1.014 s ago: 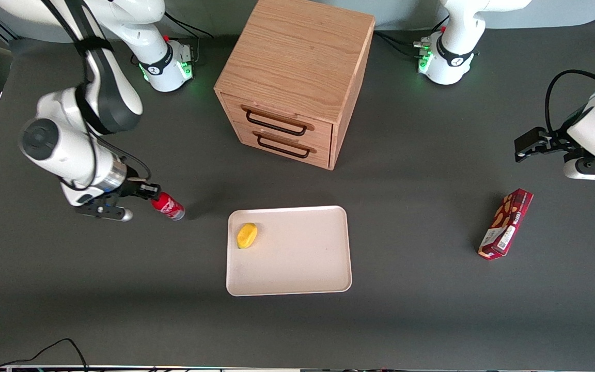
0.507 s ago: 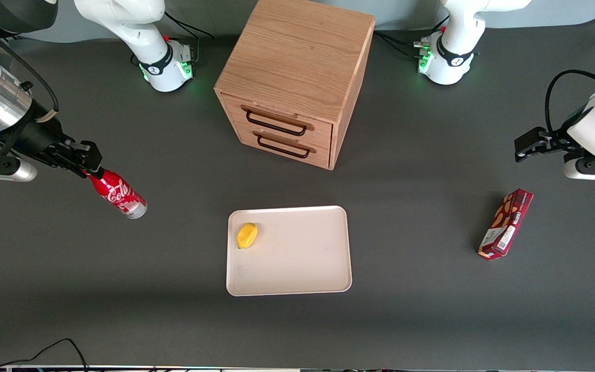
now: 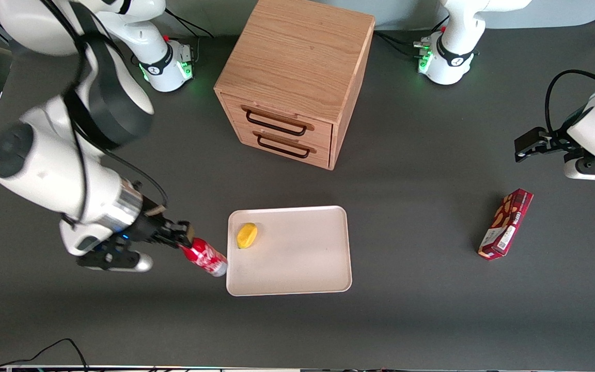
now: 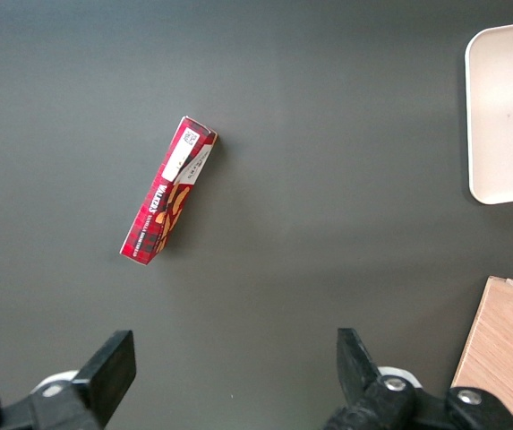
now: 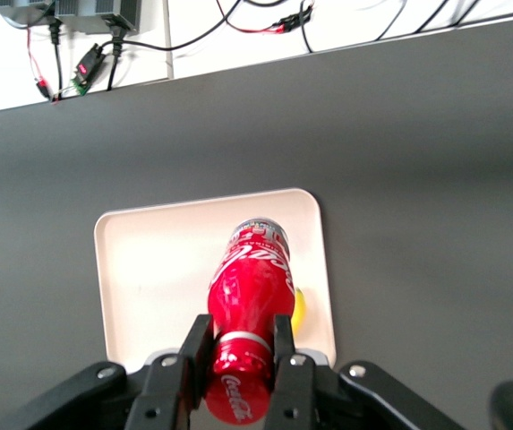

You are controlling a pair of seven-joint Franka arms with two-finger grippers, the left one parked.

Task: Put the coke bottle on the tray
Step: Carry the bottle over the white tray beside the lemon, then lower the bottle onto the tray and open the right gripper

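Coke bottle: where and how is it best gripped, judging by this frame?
At the neck just below the cap, from the cap end, as the gripper holds it now: the small slim red coke bottle narrows there, fitting between the fingers, base leading toward the flat cream-white tray.

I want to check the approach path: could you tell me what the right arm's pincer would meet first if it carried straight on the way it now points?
Probably the flat cream-white tray: the pincer, shut on the slim red coke bottle, points at its nearest rim, the bottle's base leading. Height above the rim is unclear.
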